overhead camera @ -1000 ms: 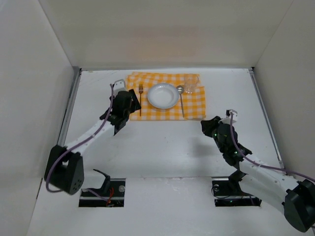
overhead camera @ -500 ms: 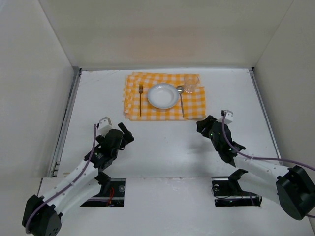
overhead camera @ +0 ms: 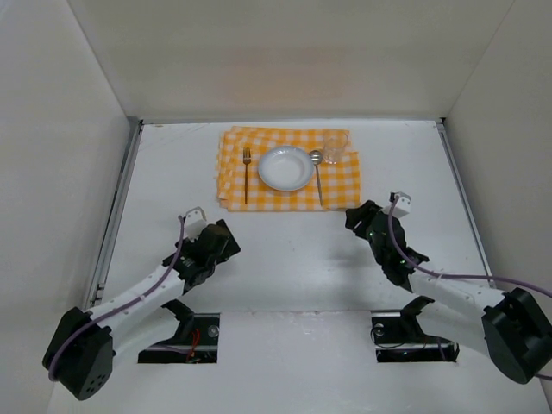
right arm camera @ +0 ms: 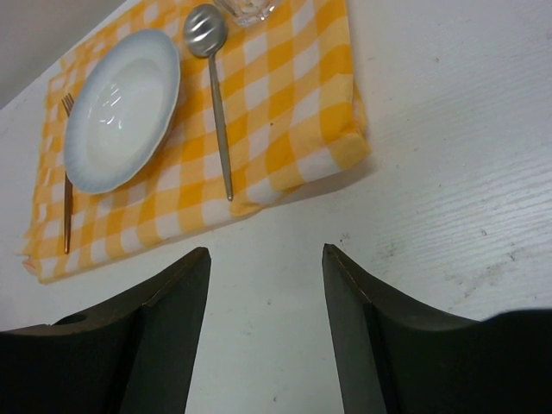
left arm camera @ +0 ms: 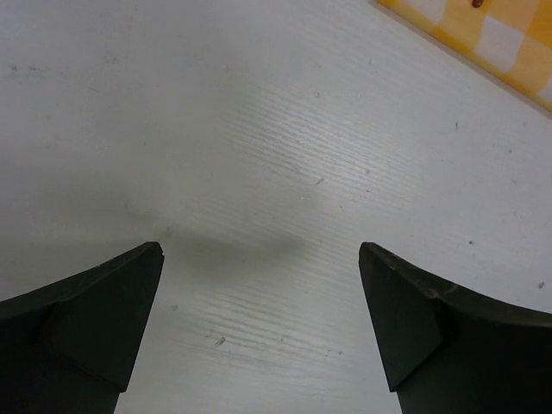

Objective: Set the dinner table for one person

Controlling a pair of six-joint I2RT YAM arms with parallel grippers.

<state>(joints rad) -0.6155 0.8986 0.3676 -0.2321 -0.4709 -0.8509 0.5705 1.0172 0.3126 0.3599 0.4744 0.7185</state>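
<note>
The white dinner table (overhead camera: 285, 250) carries a yellow-and-white checked cloth (overhead camera: 289, 191) at the far middle. On the cloth lie a white plate (overhead camera: 285, 167), a fork (overhead camera: 246, 172) to its left, a spoon (overhead camera: 317, 177) to its right and a clear glass (overhead camera: 335, 147) at the far right. The right wrist view shows the plate (right arm camera: 121, 110), spoon (right arm camera: 216, 95) and fork (right arm camera: 67, 172). My left gripper (overhead camera: 226, 240) is open and empty over bare table, near of the cloth's left corner (left arm camera: 483, 43). My right gripper (overhead camera: 355, 216) is open and empty just near of the cloth's right corner.
White wall panels (overhead camera: 60, 129) close in the table on the left, back and right. Two openings with black mounts (overhead camera: 179, 329) sit at the near edge by the arm bases.
My left arm has drawn back from the fork's side of the cloth to the near left, then edged a little towards the centre. My right gripper has shifted slightly left and opened.
</note>
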